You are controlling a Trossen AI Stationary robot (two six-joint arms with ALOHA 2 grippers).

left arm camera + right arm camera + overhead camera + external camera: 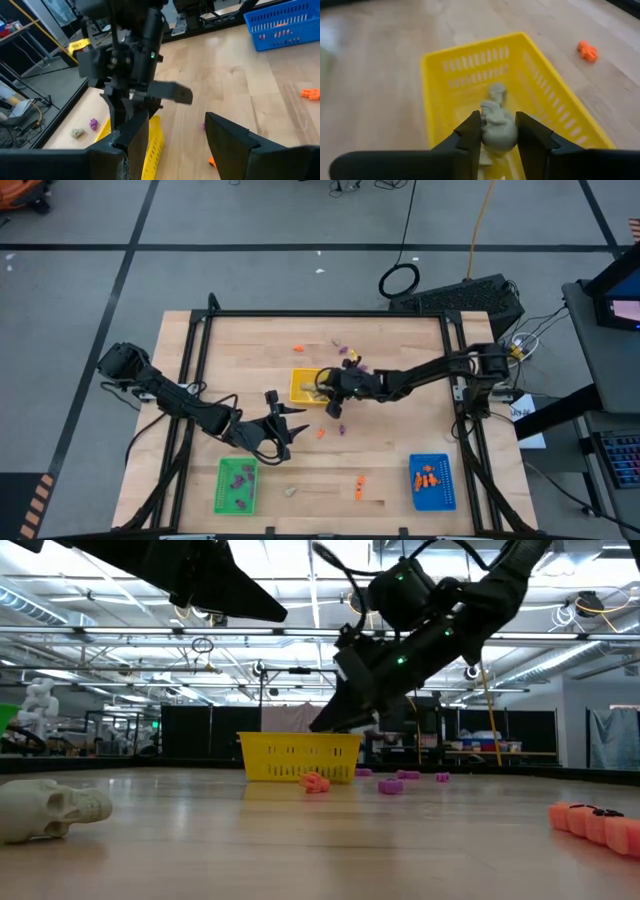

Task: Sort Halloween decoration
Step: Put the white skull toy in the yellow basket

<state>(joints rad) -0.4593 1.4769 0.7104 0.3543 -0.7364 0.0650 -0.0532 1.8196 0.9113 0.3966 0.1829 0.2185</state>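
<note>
I am working over a pale wooden counter (390,465) framed by black rails. On it are sitting three slotted plastic trays: a yellow one (303,386) near the middle, a green one (237,485) toward my left holding purple trinkets (238,475), and a blue one (432,482) toward my right holding orange trinkets (427,476).

My right arm is reaching across to the yellow tray, and my right claw (498,131) is hanging just above its inside, releasing a pale beige-grey rounded trinket (496,129) from between narrow fingers (470,135). Another pale piece (496,91) is lying on the tray floor below it.

My left claw (290,425) is waiting between the yellow and green trays, fingers spread and holding nothing.

Loose trinkets are lying scattered on the counter: a pale skull (52,807) near the low camera, orange ones (359,486) between the green and blue trays, and small purple pieces (390,786) beside the yellow tray.
</note>
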